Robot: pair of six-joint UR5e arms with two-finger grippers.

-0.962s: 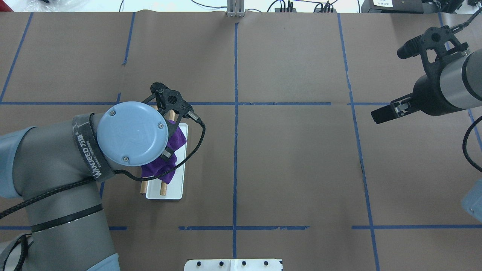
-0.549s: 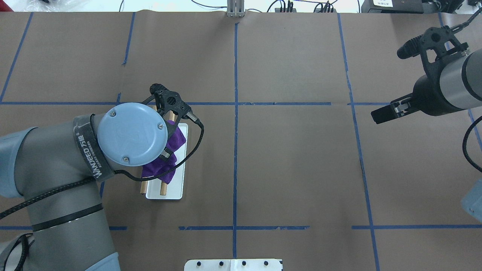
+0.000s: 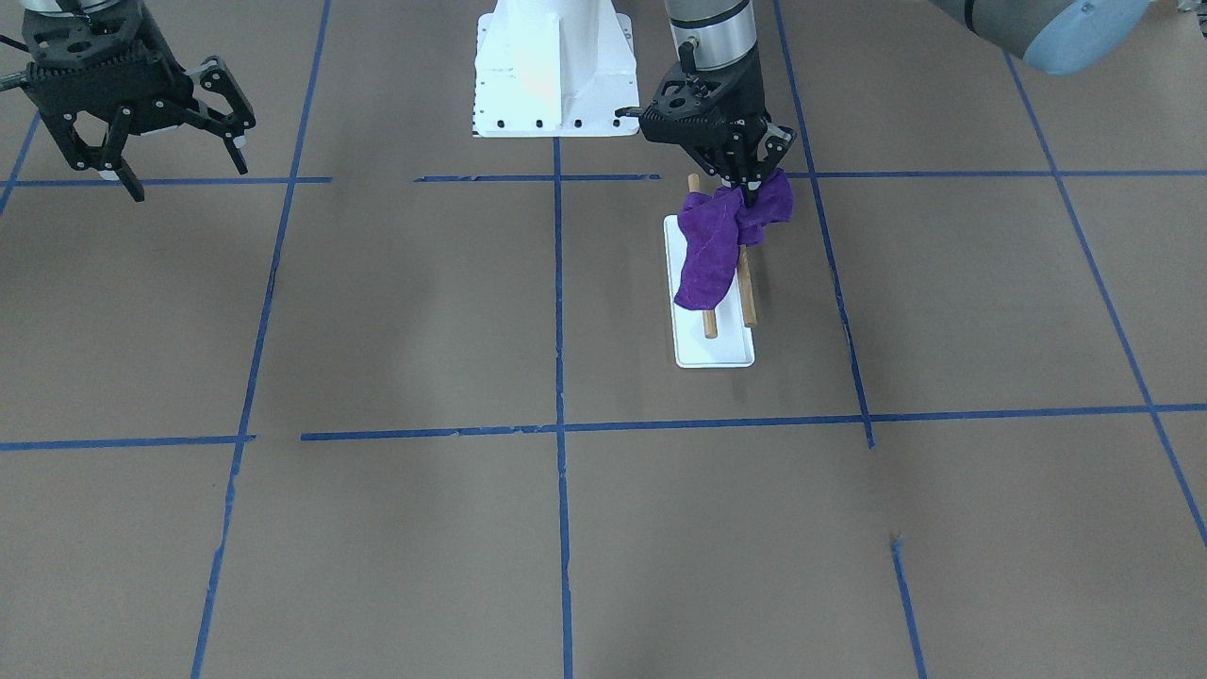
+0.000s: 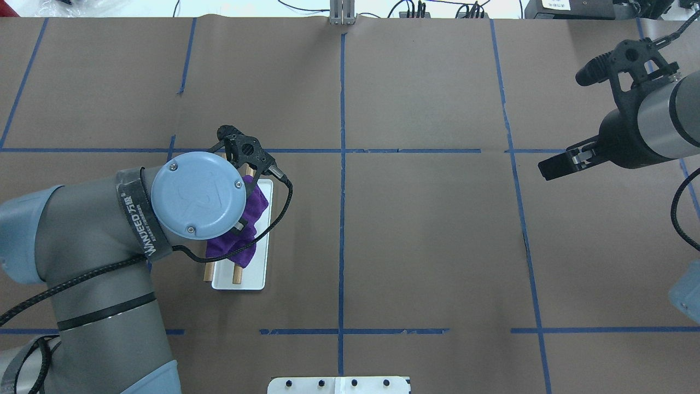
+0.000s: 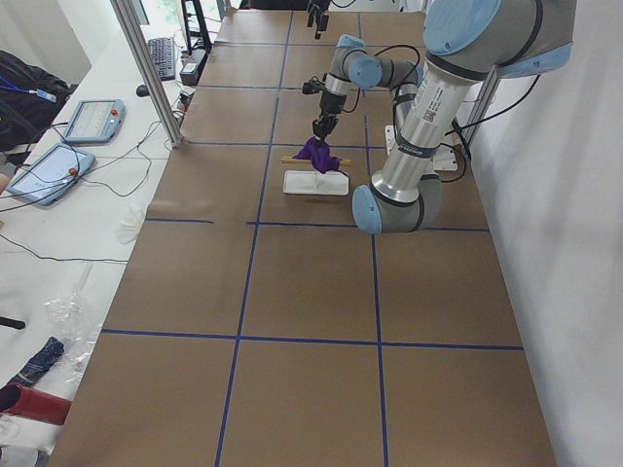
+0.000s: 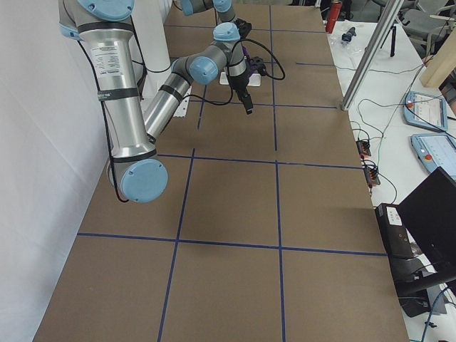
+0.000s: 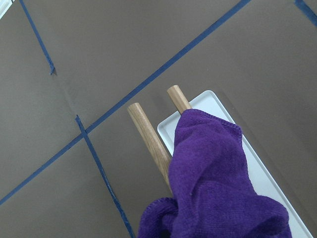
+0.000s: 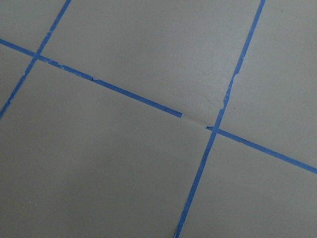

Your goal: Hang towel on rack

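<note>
A purple towel [image 3: 705, 255] lies draped over the two brown dowels of the rack [image 3: 748, 294], which stands on its flat white base [image 3: 714, 354]. My left gripper [image 3: 751, 194] points down over the rack's middle, shut on a bunched corner of the towel. In the overhead view the left wrist hides the gripper; the towel [image 4: 240, 243] and base [image 4: 255, 280] show beside it. The left wrist view shows the dowels [image 7: 146, 135], base [image 7: 208, 101] and towel [image 7: 213, 173]. My right gripper [image 3: 184, 170] hangs open and empty, far from the rack; it also shows in the overhead view [image 4: 549, 168].
The robot's white metal pedestal [image 3: 552, 75] with bolt holes stands just behind the rack. Blue tape lines [image 4: 342, 164] grid the brown table cover. Cables and equipment lie along the far table edge [image 4: 415, 10].
My left arm has shifted slightly to the right over the rack with the towel still in its grip. The right arm has not moved.
</note>
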